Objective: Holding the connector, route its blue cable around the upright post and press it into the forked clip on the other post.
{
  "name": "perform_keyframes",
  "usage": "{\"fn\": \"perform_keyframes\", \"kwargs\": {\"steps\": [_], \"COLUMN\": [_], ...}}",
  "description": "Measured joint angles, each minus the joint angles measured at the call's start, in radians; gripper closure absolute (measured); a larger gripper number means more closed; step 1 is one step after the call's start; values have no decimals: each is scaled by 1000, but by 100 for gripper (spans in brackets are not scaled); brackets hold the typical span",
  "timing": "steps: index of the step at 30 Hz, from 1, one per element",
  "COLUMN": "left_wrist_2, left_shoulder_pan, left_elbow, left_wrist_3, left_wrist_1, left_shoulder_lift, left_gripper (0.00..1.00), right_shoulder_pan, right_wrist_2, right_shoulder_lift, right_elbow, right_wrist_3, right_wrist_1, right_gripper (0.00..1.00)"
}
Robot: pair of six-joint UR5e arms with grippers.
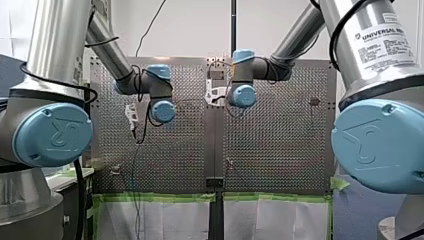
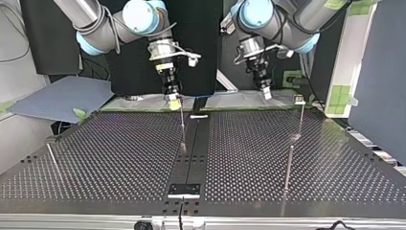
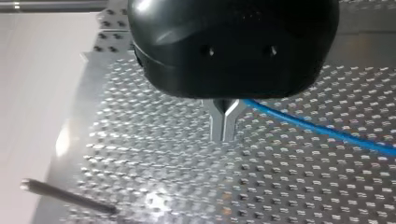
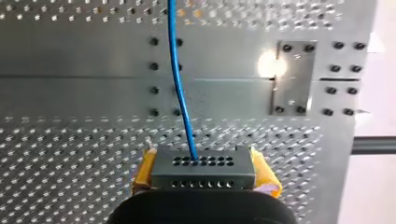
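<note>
The surface (image 2: 119,158) was a perforated metal plate, divided in two halves by a dark central strip (image 2: 191,158); green tape (image 1: 155,197) lined its edge on the arms' side, and dark panels stood behind that edge. A thin post (image 2: 288,165) stood on the half under my left arm; a second post (image 2: 301,120), with a small head, stood closer to the arms' edge.

My right arm (image 2: 95,24) and my left arm (image 2: 297,19) both came down from above, the wrists bent so that the pincers pointed down at the surface nearer the edge away from the arms. The right pincer (image 2: 174,99) hung over one half, just beside the central strip; the left pincer (image 2: 266,93) hung over the neighbouring half, apart from it.

The right pincer was closed on the connector (image 4: 204,173); its yellow pads (image 4: 144,170) pressed the two short ends of this grey block with rows of small holes. The long axis of the block lay from pad to pad, across the pincer; the face with the cable pointed away from the pincer, toward the surface. The blue cable (image 4: 180,84) left that face near its middle and ran on across the central strip with a slight bend.

The metal fingers (image 3: 218,123) of the left pincer met at their tips with no gap, and nothing showed between them; the blue cable came out from behind their root and ran away over the holes; whether it touched them, I could not tell.
</note>
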Motion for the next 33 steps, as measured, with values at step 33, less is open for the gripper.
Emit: {"fn": "perform_keyframes", "kwargs": {"steps": [33], "left_wrist_2": [52], "left_shoulder_pan": [150], "left_elbow": [273], "left_wrist_3": [-34], "left_wrist_1": [-272], "left_shoulder_lift": [273], "left_gripper": [100], "right_shoulder_pan": [-10], "right_wrist_2": [-106], "right_shoulder_lift": [-9], "right_elbow": [-204], "right_wrist_3": [28], "right_wrist_1": [74], "right_gripper": [100]}}
